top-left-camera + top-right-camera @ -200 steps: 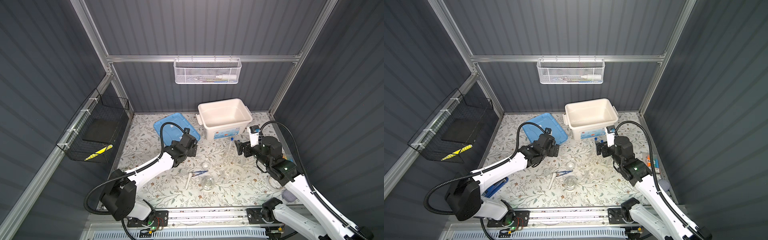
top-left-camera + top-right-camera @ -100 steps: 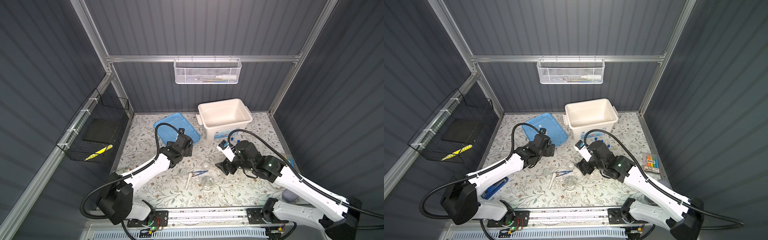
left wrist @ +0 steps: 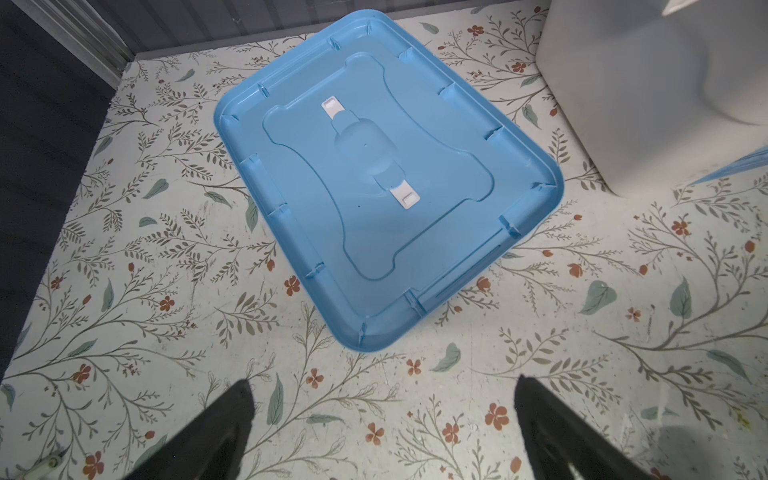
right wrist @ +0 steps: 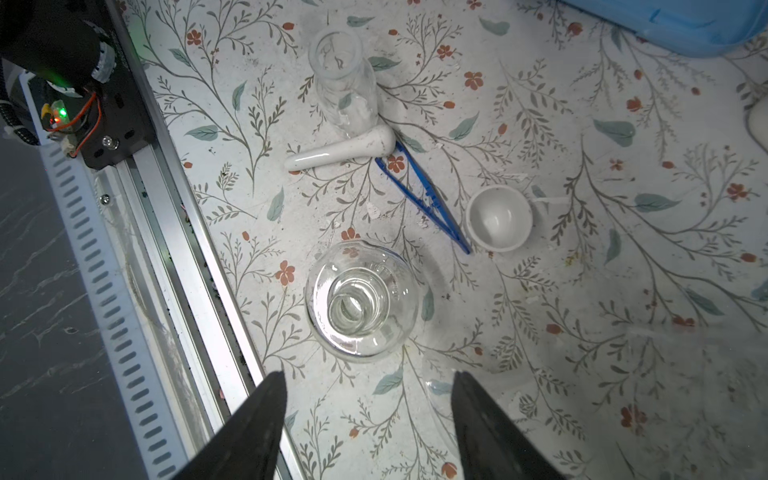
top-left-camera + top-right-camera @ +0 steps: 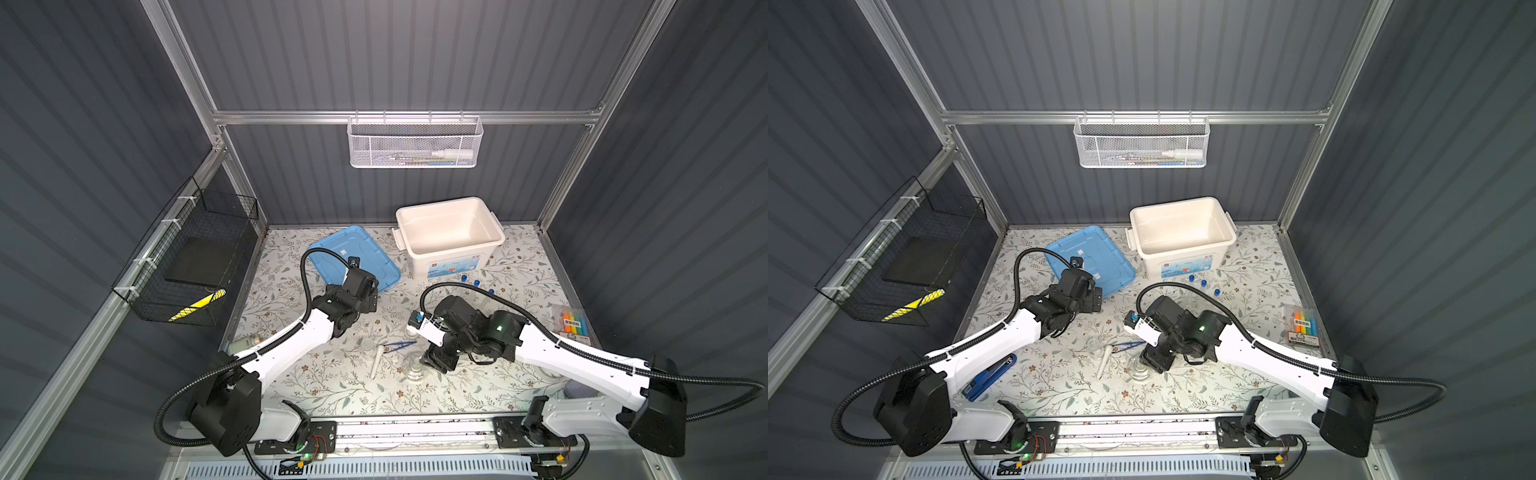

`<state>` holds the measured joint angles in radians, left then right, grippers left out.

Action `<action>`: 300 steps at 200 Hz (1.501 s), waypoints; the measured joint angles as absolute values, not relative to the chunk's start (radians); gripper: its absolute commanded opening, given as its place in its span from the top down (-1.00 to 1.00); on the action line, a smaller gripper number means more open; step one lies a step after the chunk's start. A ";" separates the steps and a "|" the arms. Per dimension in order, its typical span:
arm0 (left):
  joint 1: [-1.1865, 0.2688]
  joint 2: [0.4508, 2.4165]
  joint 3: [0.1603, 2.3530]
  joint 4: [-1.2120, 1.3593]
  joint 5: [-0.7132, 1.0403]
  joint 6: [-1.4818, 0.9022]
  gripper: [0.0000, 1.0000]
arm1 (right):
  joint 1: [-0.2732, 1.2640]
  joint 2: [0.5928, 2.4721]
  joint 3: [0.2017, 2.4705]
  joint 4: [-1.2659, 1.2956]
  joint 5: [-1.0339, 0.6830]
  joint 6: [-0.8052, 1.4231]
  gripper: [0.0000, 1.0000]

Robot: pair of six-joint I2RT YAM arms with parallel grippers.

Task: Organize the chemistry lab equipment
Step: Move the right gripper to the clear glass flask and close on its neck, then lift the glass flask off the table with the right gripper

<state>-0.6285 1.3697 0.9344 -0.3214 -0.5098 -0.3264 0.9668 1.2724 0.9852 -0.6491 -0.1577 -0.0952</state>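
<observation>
A clear glass flask stands upright just ahead of my right gripper, which is open with nothing between its fingers. Beyond the flask lie blue tweezers, a small white bowl, a white pestle and a small clear beaker. In both top views my right gripper hovers low beside the flask. Blue-capped test tubes stand in front of the white bin. My left gripper is open and empty over bare mat, near the blue lid.
The open white bin stands at the back, with the blue lid flat to its left. A blue-black stapler lies front left and a pack of markers at the right edge. The front rail runs close to the flask.
My right arm swung from beside the test tubes down to the front middle, next to the flask, and its jaws narrowed somewhat. My left arm drew back slightly from the lid.
</observation>
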 measured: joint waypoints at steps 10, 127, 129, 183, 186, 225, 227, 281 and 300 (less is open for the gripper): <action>-0.628 1.370 0.934 -0.321 -0.510 -0.326 -0.99 | 0.973 1.287 0.988 -0.649 -0.157 -0.095 -0.40; -0.628 1.357 0.904 -0.321 -0.510 -0.327 -1.00 | 1.009 1.440 1.042 -0.654 -0.154 -0.107 -0.06; -0.628 1.357 0.903 -0.321 -0.510 -0.327 -1.00 | 1.009 1.441 1.042 -0.654 -0.154 -0.107 -0.06; -0.628 1.355 0.900 -0.321 -0.510 -0.331 -0.99 | 1.015 1.483 1.051 -0.660 -0.154 -0.111 0.02; -0.628 1.355 0.900 -0.321 -0.510 -0.331 -0.99 | 1.016 1.486 1.051 -0.660 -0.154 -0.112 0.02; -0.628 1.352 0.892 -0.321 -0.510 -0.334 -0.99 | 1.021 1.511 1.052 -0.661 -0.153 -0.113 0.11; -0.628 1.352 0.891 -0.320 -0.510 -0.334 -1.00 | 1.021 1.512 1.052 -0.661 -0.153 -0.113 0.11; -0.628 1.350 0.889 -0.320 -0.511 -0.335 -0.99 | 1.032 1.528 1.066 -0.666 -0.133 -0.112 0.30; -0.628 1.350 0.889 -0.321 -0.513 -0.335 -0.99 | 1.036 1.531 1.066 -0.667 -0.124 -0.113 0.33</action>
<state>-0.6285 1.3499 0.8886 -0.3206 -0.5133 -0.3351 1.0363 1.5311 1.0664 -0.6666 -0.1238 -0.1131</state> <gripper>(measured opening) 0.997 0.343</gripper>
